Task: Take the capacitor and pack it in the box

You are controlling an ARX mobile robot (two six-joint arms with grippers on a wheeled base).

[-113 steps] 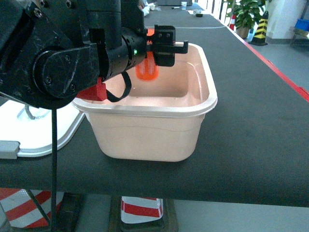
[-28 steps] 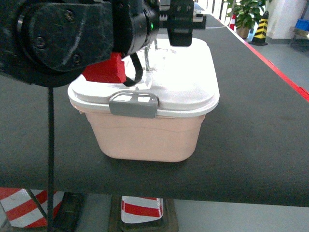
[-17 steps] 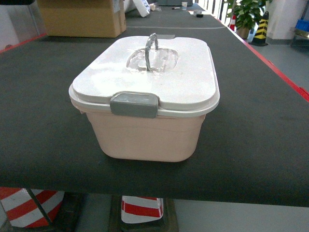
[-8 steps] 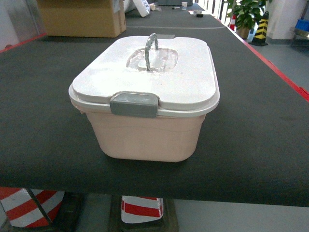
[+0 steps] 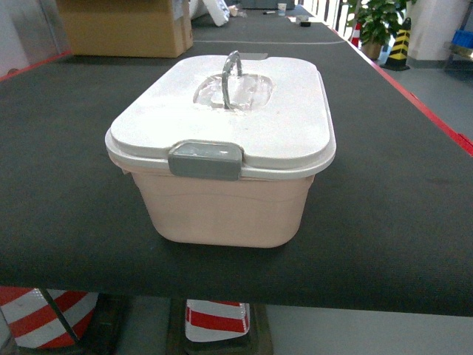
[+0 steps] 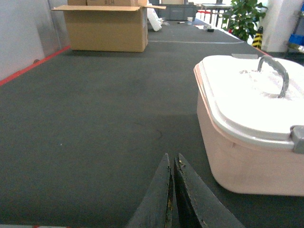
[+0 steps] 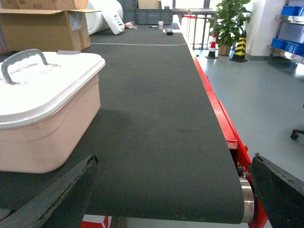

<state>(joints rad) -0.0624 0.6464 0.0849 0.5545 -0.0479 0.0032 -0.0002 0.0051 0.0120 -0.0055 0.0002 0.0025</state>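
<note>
The peach-pink box (image 5: 225, 207) stands on the dark belt with its white lid (image 5: 281, 126) on, grey latch (image 5: 205, 160) at the front and grey handle (image 5: 230, 70) upright. No capacitor shows in any view. Neither arm appears in the head view. In the left wrist view my left gripper (image 6: 171, 157) is shut and empty, low over the belt, left of the box (image 6: 247, 156). In the right wrist view my right gripper (image 7: 173, 159) is wide open and empty, to the right of the box (image 7: 42, 137), near the belt's front edge.
A brown cardboard box (image 5: 122, 28) stands at the belt's far left. The belt's red side rail (image 7: 223, 118) and end roller (image 7: 245, 199) run along the right, with floor beyond. A potted plant (image 5: 378, 22) and a striped cone (image 5: 401, 41) stand further back.
The left arm, which hung over the open box and then over the lidded one, has withdrawn from the head view. The lid now sits on the box. Only the left arm moved in the last second.
</note>
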